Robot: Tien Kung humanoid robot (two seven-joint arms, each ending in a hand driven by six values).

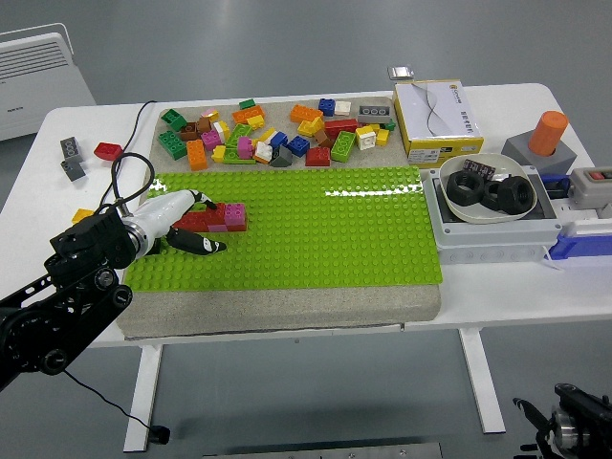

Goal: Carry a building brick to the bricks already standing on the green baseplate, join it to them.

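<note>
A white radiator-like unit (38,67) stands on the grey floor at the far left, behind the white desk (497,277). On the desk's left end lie a small grey brick (71,149), a red brick (107,150) beside it, and a yellow piece (82,215) near the edge. The left arm comes in from the lower left corner, black and jointed, with a cable looping above it. Its left hand (177,222) rests over the left part of the green baseplate (325,234), fingers curled around the left end of a low row of bricks; whether they truly grip it or only touch it cannot be told.

That row, the joined bricks (218,218), sits on the baseplate's left third: red studded pieces with a pink block at the right end, lying flat on the studs. The baseplate itself lies on a beige mat (287,304) that shows along the front edge.

Behind the baseplate, on the same mat, a loose pile of bricks (277,134) spreads out in orange, green, yellow, blue, red, white and grey.

Further right stands a yellow and white box (435,120), with a small silvery item (402,73) behind it. Next comes a grey tray (492,234) holding a white bowl (481,213) with black ring-shaped parts (497,194). At the far right, an orange cylinder (548,134) sits on a grey block (537,153), near a grey switch box (593,186) and a blue piece (581,244).
</note>
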